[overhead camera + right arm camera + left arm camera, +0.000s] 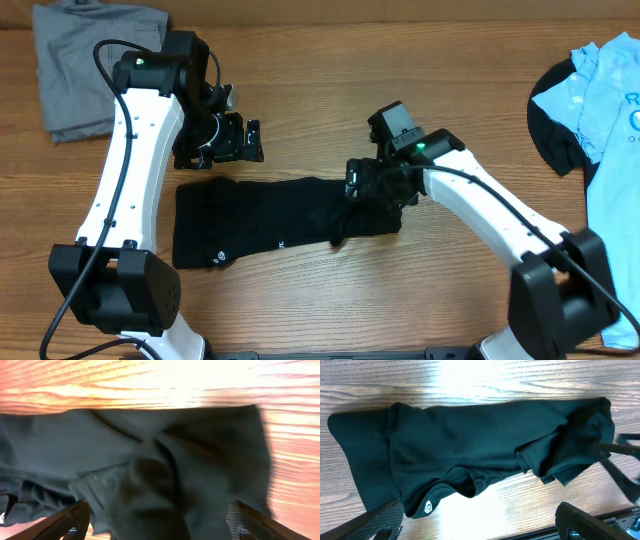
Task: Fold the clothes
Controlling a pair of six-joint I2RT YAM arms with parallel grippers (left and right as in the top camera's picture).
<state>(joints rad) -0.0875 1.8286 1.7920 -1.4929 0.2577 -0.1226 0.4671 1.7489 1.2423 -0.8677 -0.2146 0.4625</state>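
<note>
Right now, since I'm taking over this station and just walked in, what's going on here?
Two robot arms are folding clothes on a wooden table. A black shirt lies mid-table in a long strip, its right end bunched. The right end effector sits low over that end, jaws spread wide, gripping nothing. The left end effector hovers open and empty beside the shirt's upper left edge. A grey garment at the far left corner and a light blue T-shirt at the right edge lie untouched.
</note>
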